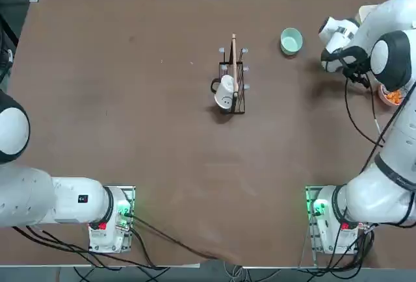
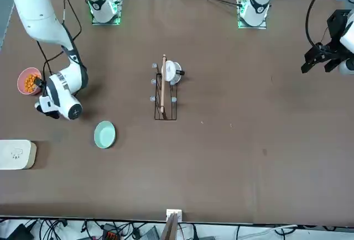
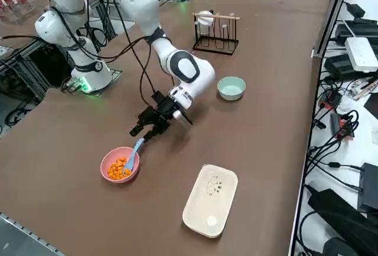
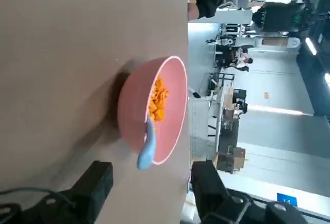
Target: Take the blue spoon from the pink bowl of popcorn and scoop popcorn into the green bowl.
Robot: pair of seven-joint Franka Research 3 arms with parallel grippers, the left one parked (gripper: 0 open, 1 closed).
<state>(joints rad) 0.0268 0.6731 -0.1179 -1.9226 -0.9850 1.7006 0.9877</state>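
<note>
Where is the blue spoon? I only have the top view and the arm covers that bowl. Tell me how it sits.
Observer: The blue spoon stands in the pink bowl. Its scoop end is in the popcorn and its handle leans over the rim toward the right gripper.
Operator: Give me the gripper's state.
Observer: It is open. In the wrist view the handle's tip lies ahead of the gap between the two fingers, and neither finger touches it.
Operator: Report how high the gripper is.
Observer: The right side view shows it low over the table, just beside the bowl's rim and tilted toward the handle.
</note>
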